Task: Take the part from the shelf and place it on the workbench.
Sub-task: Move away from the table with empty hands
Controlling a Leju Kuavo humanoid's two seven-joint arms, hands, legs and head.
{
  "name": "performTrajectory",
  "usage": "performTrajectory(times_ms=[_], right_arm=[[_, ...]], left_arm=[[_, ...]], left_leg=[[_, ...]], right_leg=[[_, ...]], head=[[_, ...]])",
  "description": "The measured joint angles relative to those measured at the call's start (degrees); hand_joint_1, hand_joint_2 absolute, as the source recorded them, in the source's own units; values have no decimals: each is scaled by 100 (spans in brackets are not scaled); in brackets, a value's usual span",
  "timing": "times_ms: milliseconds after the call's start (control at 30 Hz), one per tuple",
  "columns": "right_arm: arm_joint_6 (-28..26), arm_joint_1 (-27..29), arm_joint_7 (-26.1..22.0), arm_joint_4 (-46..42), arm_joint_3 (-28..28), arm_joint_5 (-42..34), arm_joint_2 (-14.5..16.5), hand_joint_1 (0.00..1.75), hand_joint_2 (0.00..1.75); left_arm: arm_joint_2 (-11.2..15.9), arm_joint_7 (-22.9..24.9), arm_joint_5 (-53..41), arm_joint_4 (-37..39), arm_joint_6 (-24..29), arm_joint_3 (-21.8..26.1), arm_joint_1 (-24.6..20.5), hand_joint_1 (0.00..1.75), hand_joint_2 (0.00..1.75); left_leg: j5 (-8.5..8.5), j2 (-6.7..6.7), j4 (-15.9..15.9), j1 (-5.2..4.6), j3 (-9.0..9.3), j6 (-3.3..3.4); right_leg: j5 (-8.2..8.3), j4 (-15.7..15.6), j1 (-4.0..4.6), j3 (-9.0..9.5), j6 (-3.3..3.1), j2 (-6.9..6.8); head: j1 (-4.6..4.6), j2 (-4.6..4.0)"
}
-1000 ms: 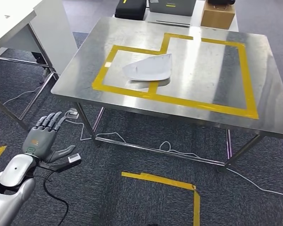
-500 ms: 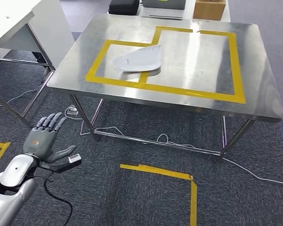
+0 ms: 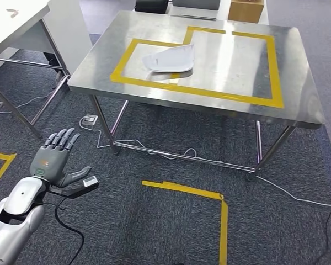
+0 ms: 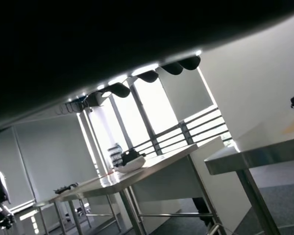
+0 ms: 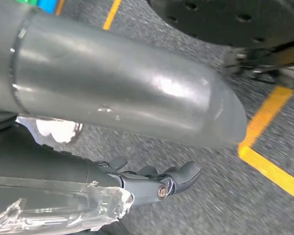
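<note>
The white curved part (image 3: pixel 170 58) lies on the steel workbench (image 3: pixel 239 113), inside the left yellow taped rectangle, with its edge over the tape line. My left hand (image 3: pixel 55 160) is held low over the carpet, well short of the workbench's near-left leg, fingers spread and holding nothing. In the left wrist view its dark fingertips (image 4: pixel 149 76) stand out against bright windows. In the right wrist view my right hand (image 5: pixel 138 98) hangs over the carpet, its thick grey thumb and dark fingers (image 5: pixel 182 174) stretched out with nothing in them.
A white table (image 3: pixel 18 22) stands at the left. A cardboard box (image 3: pixel 247 8) and a black case (image 3: pixel 151 5) sit behind the workbench. Cables (image 3: pixel 185 154) run on the carpet under it, and a yellow tape corner (image 3: pixel 188 190) marks the floor in front.
The whole picture has shifted, so the camera has moved; the workbench now sits a little higher in view. My left hand keeps the same open pose. The part has not moved on the bench.
</note>
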Motion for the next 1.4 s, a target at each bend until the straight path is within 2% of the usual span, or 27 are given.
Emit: performTrajectory(times_ms=[67, 100, 133, 167, 200, 233, 300, 333, 367, 433, 467, 500, 567, 633, 700, 733, 800, 833, 900, 967, 1000, 1033, 1067, 1167, 1200, 1333, 1400], right_arm=[[33, 2, 8, -19, -42, -5, 1, 0, 0], [50, -1, 12, -34, -68, -7, 3, 0, 0], [67, -4, 16, -58, -92, -7, 10, 0, 0], [82, -8, 17, -81, -117, -7, 20, 0, 0], [95, -10, 18, -100, -139, -6, 32, 0, 0], [104, -6, 18, -116, -161, -5, 43, 0, 0], [115, 11, 26, -128, -208, -3, 57, 0, 0], [117, 18, 32, -132, -229, -2, 62, 0, 0], [119, 23, 38, -134, -248, -2, 69, 0, 0], [120, 24, 42, -140, -275, -2, 84, 0, 0], [121, 24, 42, -143, -282, -2, 90, 0, 0], [121, 24, 42, -143, -288, -2, 95, 0, 0], [125, 25, 44, -144, -301, -2, 99, 0, 0], [146, 26, 48, -145, -326, -2, 113, 0, 0], [179, 24, 52, -148, -362, 2, 139, 0, 0], [193, 23, 56, -149, -380, 4, 152, 0, 0], [221, 25, 77, -156, -427, 24, 178, 0, 0], [237, 29, 90, -164, -459, 48, 189, 0, 0], [283, 35, 112, -186, -542, 105, 220, 0, 0], [341, 34, 119, -210, -636, 163, 266, 0, 0], [371, 35, 119, -224, -685, 195, 289, 0, 0], [398, 37, 118, -238, -737, 227, 313, 0, 0], [422, 38, 116, -250, -783, 259, 335, 0, 0], [485, 26, 81, -286, -895, 349, 387, 0, 0], [504, 18, 63, -296, -930, 375, 405, 0, 0], [532, 25, 38, -318, -1049, 420, 480, 0, 0], [538, 22, 31, -322, -1091, 429, 497, 0, 0]], left_arm=[[-19, 22, -5, 3, -16, -20, -1, 0, 0], [-23, 29, -5, 3, -20, -29, -3, 0, 0], [-25, 34, -6, 3, -21, -35, -8, 0, 0], [-26, 39, -7, 4, -22, -39, -17, 0, 0], [-26, 43, -8, 4, -22, -43, -28, 0, 0], [-27, 47, -9, 4, -23, -48, -36, 0, 0], [-28, 55, -10, 9, -26, -65, -34, 0, 0], [-28, 57, -10, 15, -28, -74, -25, 0, 0], [-28, 58, -10, 21, -30, -81, -16, 0, 0], [-28, 60, -10, 33, -34, -89, -9, 0, 0], [-28, 60, -10, 37, -34, -92, -8, 0, 0], [-28, 61, -10, 42, -35, -97, -6, 0, 0], [-28, 62, -10, 49, -35, -108, -3, 0, 0], [-28, 67, -10, 51, -36, -111, -17, 0, 0], [-28, 82, -7, 51, -36, -109, -43, 0, 0], [-28, 96, -2, 51, -36, -108, -55, 0, 0], [-34, 136, 24, 51, -46, -106, -58, 0, 0], [-43, 156, 44, 51, -59, -105, -55, 0, 0], [-74, 202, 88, 52, -89, -103, -40, 0, 0], [-105, 244, 113, 55, -102, -101, -22, 0, 0], [-118, 260, 115, 57, -100, -101, -6, 0, 0], [-128, 273, 117, 58, -96, -101, 13, 0, 0], [-135, 282, 117, 60, -91, -101, 33, 0, 0], [-145, 306, 117, 60, -76, -89, 62, 0, 0], [-147, 313, 117, 60, -73, -81, 63, 0, 0], [-148, 323, 117, 60, -65, -73, 81, 0, 0], [-148, 324, 117, 60, -64, -73, 87, 0, 0]], left_leg=[[159, 3, 28, 5, -237, -32], [230, 1, 59, 6, -347, -58], [287, 0, 103, 3, -450, -88], [342, 0, 151, 0, -533, -122], [396, 0, 189, -2, -584, -152], [446, 2, 211, 3, -619, -180], [502, -5, 227, 34, -651, -235], [387, -12, 290, 50, -685, -267], [153, -18, 453, 61, -737, -295], [-509, -25, 1084, 72, -868, -333], [-739, -26, 1463, 74, -915, -341], [-811, -27, 1756, 75, -920, -341], [-592, -30, 1867, 74, -726, -317], [-355, -36, 1291, 66, -203, -267], [-433, -44, 541, 47, 333, -203], [-519, -46, 303, 33, 472, -172], [-548, -41, 134, 31, 485, -119], [-510, -35, 109, 36, 451, -88], [-394, -23, 83, 46, 361, -25], [-293, -19, 89, 24, 243, 5], [-243, -18, 92, 14, 181, 5], [-196, -17, 96, 6, 120, 1], [-153, -17, 100, 1, 66, -7], [-70, -17, 139, -16, -43, -53], [-57, -17, 160, -26, -67, -72], [-53, -18, 196, -43, -107, -3], [-4, -19, 185, -29, -111, -52]], right_leg=[[304, 4, -34, 239, 35, -2], [440, -275, -57, 507, 52, -1], [459, -714, -74, 881, 62, 2], [376, -1172, -81, 1217, 43, 11], [269, -1517, -78, 1451, 15, 19], [188, -1722, -61, 1572, -26, 27], [222, -1741, -40, 1492, -130, 16], [273, -1736, -35, 1442, -184, 4], [340, -1737, -35, 1376, -239, -10], [489, -1733, -18, 1244, -305, -23], [563, -1727, -5, 1166, -319, -27], [636, -1717, 6, 1081, -325, -28], [767, -1680, 22, 873, -322, -29], [866, -1619, 33, 694, -296, -23], [940, -1565, 47, 589, -245, -20], [979, -1552, 51, 554, -213, -22], [1051, -1536, 46, 488, -144, -28], [1009, -1478, 41, 429, -115, -24], [671, -1046, 27, 229, -69, -11], [211, -317, 18, -21, -34, -7], [88, -59, 16, -80, -23, -7], [67, 10, 16, -43, -19, -7], [145, -148, 15, 114, -23, -8], [468, -1330, 21, 933, -86, -3], [501, -1584, 24, 1087, -119, 1], [524, -1714, 44, 1119, -182, -2], [542, -1711, 60, 1108, -209, -10]], head=[[0, 0], [1, 0], [4, 0], [2, 0], [2, 0], [-1, 0], [-3, 0], [-9, 0], [-21, 0], [-46, 0], [-52, 0], [-52, 0], [-52, 0], [-52, 0], [-50, 0], [-51, 0], [-51, 0], [-48, 0], [-27, 0], [-10, 0], [-11, 0], [-9, 0], [-8, 0], [-13, 0], [-18, 0], [-27, 0], [-26, 0]])
